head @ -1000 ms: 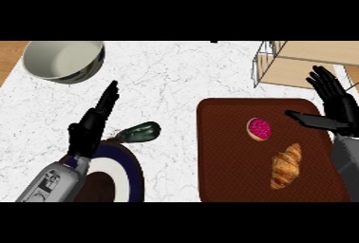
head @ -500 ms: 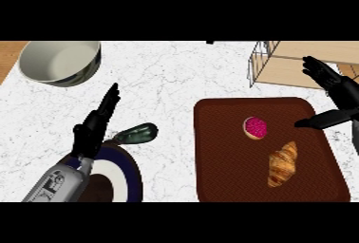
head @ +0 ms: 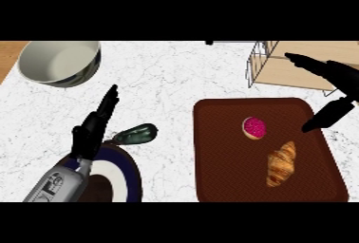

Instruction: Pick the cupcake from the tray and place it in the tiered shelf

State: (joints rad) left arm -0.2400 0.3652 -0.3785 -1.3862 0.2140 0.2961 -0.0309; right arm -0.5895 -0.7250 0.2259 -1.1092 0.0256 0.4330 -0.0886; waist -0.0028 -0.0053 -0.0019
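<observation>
Right hand (head: 335,90) spread open above tray (head: 217,142) edge, holding nothing; cupcake (head: 254,127) untouched on tray.

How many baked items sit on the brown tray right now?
2. The pink-topped round cupcake lies in the brown rectangular tray's upper middle; the golden croissant lies just below and right of it. Nothing appears hidden.

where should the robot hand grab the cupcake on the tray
Pinch the cupcake round its sides, coming from above and the right. It stands alone on the tray, pink top up, apart from the croissant, and the open right robot hand is nearest.
</observation>
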